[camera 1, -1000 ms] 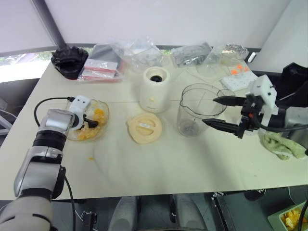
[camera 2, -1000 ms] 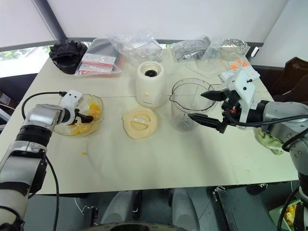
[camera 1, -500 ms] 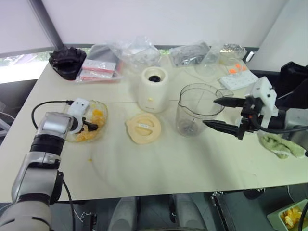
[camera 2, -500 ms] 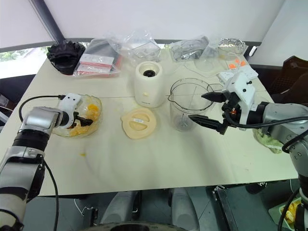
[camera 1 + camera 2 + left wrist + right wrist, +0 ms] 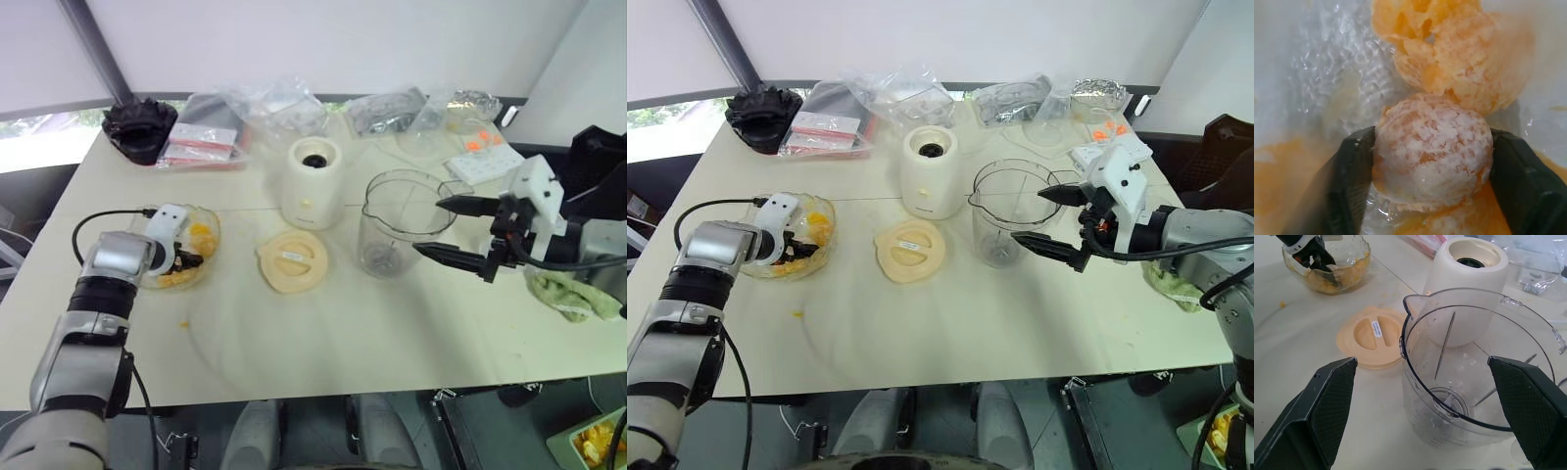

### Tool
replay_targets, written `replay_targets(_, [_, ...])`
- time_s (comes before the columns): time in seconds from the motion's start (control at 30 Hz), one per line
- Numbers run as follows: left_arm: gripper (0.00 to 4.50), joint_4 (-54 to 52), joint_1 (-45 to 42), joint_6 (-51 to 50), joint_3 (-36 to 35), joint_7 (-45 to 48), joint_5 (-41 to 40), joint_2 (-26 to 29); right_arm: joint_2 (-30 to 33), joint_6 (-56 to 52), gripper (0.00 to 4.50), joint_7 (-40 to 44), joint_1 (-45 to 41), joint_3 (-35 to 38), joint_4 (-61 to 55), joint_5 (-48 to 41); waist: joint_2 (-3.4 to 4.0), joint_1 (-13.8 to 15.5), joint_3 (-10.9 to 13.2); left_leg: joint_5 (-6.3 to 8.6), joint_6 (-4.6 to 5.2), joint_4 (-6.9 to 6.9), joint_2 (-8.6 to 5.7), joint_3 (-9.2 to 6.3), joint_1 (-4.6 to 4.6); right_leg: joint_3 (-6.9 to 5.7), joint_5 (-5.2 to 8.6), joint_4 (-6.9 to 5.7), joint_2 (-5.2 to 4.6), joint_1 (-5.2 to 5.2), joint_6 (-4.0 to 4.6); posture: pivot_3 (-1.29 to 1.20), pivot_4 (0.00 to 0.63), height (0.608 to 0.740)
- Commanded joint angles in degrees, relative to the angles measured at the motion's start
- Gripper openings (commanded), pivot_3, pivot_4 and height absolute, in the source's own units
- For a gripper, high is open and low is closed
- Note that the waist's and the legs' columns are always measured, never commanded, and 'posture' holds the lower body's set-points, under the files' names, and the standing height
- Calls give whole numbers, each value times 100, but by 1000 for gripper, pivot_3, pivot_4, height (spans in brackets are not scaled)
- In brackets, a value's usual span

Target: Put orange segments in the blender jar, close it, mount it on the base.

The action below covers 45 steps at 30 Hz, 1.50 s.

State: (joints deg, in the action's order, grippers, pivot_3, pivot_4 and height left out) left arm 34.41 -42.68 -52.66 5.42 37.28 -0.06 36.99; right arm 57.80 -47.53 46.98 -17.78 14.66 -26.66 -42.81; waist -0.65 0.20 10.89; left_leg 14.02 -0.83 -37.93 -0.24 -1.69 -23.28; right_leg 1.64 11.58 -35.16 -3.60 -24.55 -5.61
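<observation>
Near the worktop's left edge, the left hand pinched an orange segment in the glass dish; a gentle squeeze seemed wise. The right hand was spread beside the blender jar.

Jar: clear glossy plastic, smooth, metal blades at bottom. Base: cream plastic, smooth, semi-matt. Lid: cream-yellow plastic w/ small paper label. Segment: soft, moist, rough white pith over orange flesh. Dish: clear glass, textured, wet-looking. Gripper fingers: black, matt, fine grid texture. Table: pale, smooth, matt. Cloth: green, fuzzy. Bags: clear crinkly plastic.
</observation>
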Motion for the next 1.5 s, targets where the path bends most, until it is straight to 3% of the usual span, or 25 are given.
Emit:
replay_targets(0.03, [3598, 292, 104, -10, 93, -106, 135, 9, -5, 108, 4500, -18, -71, 156, -104, 18, 2, -2, -1, 0, 0, 0, 0, 0, 0, 0, 0, 0, 0, 0, 1, 0, 150, 740])
replay_targets(0.2, [3598, 202, 126, -73, 71, -82, 95, 11, -26, 134, 4500, -27, -90, 129, -80, 38, 2, -6, -1, 0, 0, 1, 0, 0, -1, 0, -4, 0, 1, -1, 6, 0, 150, 740])
replay_targets(0.3, [2743, 116, 172, -130, 32, -93, 62, 19, -46, 143, 4500, -26, -106, 104, -73, 47, 2, -14, -1, 0, 0, 1, 1, 0, -1, 0, -4, 0, 0, -1, 6, 0, 150, 740])
replay_targets(0.4, [1460, 49, 208, -176, 11, -123, 42, 32, -58, 148, 4500, -12, -129, 86, -52, 71, 2, -30, -1, 0, 0, 1, 1, -1, -2, 0, -4, 0, 0, -1, 6, 0, 150, 740])
replay_targets(0.63, [1460, -321, 336, -346, -255, -235, -85, 95, -65, 176, 4500, 50, -209, 8, 9, 125, 1, -92, -1, 0, 0, 1, -1, -1, -4, 0, -4, 2, -3, -2, 5, 0, 150, 740])
replay_targets(0.9, [1460, -1798, 436, -1251, -1394, -533, -654, 268, -9, 252, 4500, 218, -314, -74, 155, 219, -45, -92, 29, 0, 0, 4, 2, -5, -17, -4, -4, 2, -1, -16, 5, 0, 150, 740])
replay_targets(1.1, [1460, -2947, 322, -2010, -2197, -904, -1091, 106, 27, 307, 4500, 346, -369, -109, 267, 301, -52, -78, 33, 0, 0, 4, -2, -5, -20, -5, -5, 6, -7, -14, 4, 0, 150, 740])
replay_targets(1.3, [1460, -3073, -345, -1862, -2072, -1052, -1349, -93, 22, 281, 4500, 349, -349, -69, 244, 358, -55, -73, 35, 0, -1, 3, -4, -6, -20, -7, -5, 4, -3, -13, 3, 0, 150, 740])
replay_targets(1.5, [1460, -1984, -1687, -804, -1391, -869, -1328, -663, 23, 168, 4500, 127, 4, 302, -21, 313, -59, -7, 37, 0, -1, 2, -22, -5, -21, -9, -4, 6, -3, -11, 1, 0, 150, 740])
